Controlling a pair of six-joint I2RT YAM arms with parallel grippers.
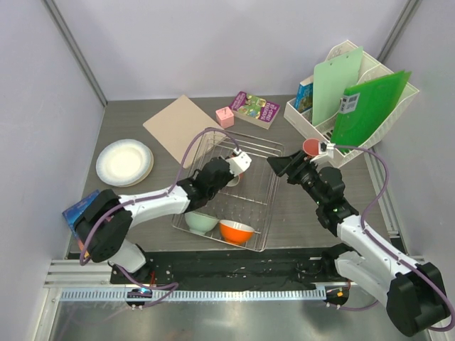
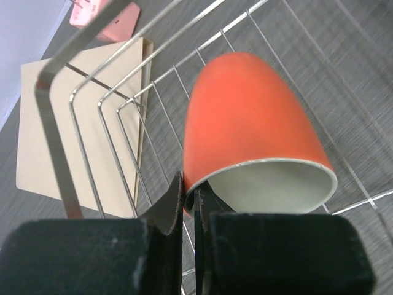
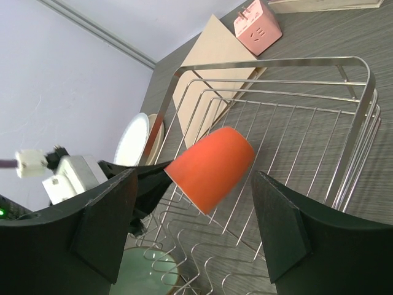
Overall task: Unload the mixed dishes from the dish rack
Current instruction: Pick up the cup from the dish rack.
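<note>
Over on the left of the desk [image 1: 298,213] sit the stacked plates [image 1: 124,162]. Mid dish rack [image 1: 274,192], left fingers [image 2: 172,209] pinch the rim of the orange cup [image 2: 245,117], mouth facing them, base pointing away. Mint bowl [image 1: 201,222] and orange bowl [image 1: 237,231] wait at the near end. Right fingers [image 3: 279,227] hang spread just right of the rack. Grey woodgrain surface, with room beside the plates I reckon.

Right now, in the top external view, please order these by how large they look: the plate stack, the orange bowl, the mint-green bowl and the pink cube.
1. plate stack
2. orange bowl and mint-green bowl: they look about alike, so I do not rank them.
3. pink cube
</note>
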